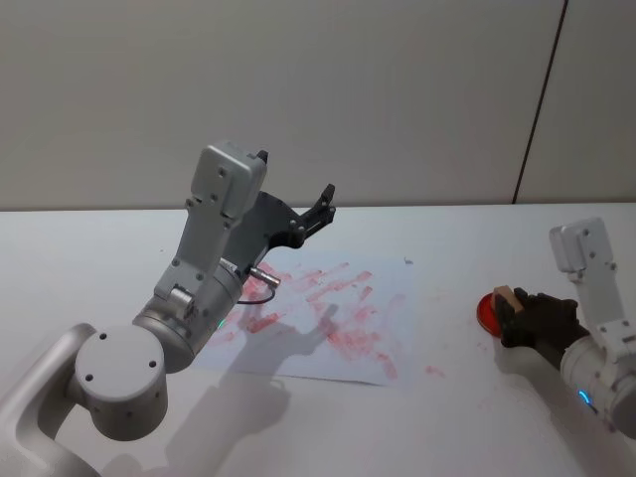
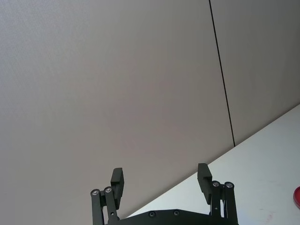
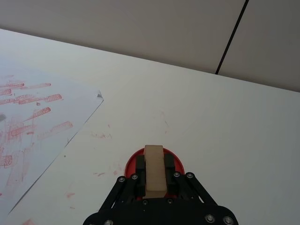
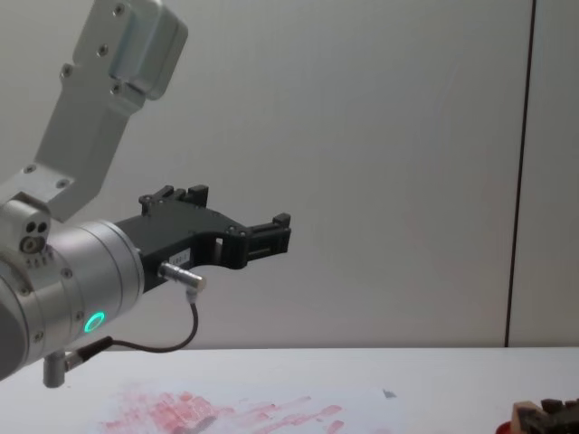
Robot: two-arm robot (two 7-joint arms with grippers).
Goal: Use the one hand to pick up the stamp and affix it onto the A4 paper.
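The tan wooden stamp (image 3: 153, 176) stands upright between the black fingers of my right gripper (image 3: 154, 161), which is shut on it. It sits over a flat red disc (image 3: 131, 163) at the right of the table, seen from the head as the stamp (image 1: 505, 296) in the right gripper (image 1: 517, 316) above the disc (image 1: 485, 314). The A4 paper (image 1: 328, 323), white with red ink smears, lies mid-table, left of the stamp; its corner and edge (image 3: 33, 131) show in the right wrist view. My left gripper (image 1: 320, 207) is raised high above the paper, open and empty.
The white table (image 1: 447, 427) carries a few red ink specks between paper and disc. A plain wall with a dark vertical seam (image 1: 542, 99) stands behind. The left arm's elbow (image 1: 119, 383) looms at the near left. Bare table surrounds the disc.
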